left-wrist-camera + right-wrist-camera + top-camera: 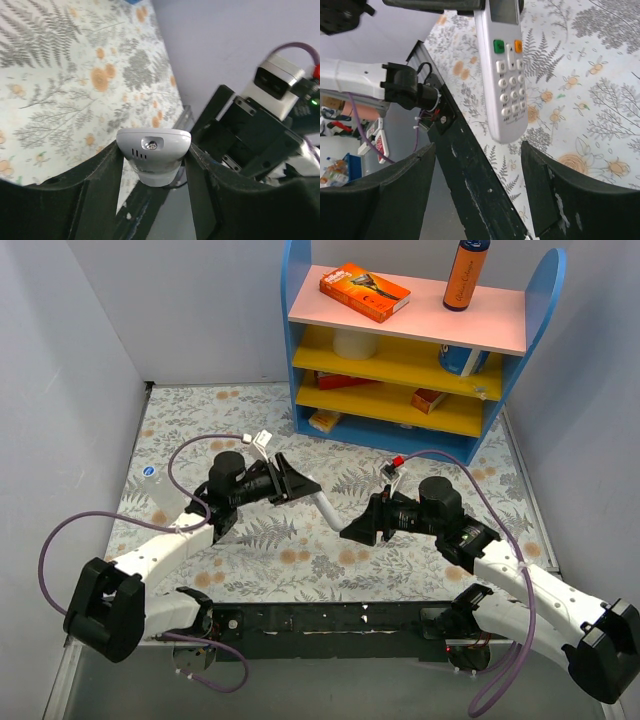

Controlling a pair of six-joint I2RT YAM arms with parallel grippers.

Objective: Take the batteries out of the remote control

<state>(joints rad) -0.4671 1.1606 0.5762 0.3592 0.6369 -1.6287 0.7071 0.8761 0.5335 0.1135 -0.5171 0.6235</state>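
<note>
My left gripper (300,488) is shut on the top end of the white remote control (328,508) and holds it above the mat. In the left wrist view the remote's rounded end (153,155) sits clamped between the two black fingers (107,180). In the right wrist view the remote (504,75) hangs button side up, with a green and an orange button. My right gripper (352,532) is open, its jaws wide apart just short of the remote's free lower end. The batteries are hidden; no cover shows.
A blue, yellow and pink shelf (415,350) stands at the back with an orange box (364,291), a bottle (466,273) and other items. The black base rail (330,618) runs along the near edge. Grey walls close the sides.
</note>
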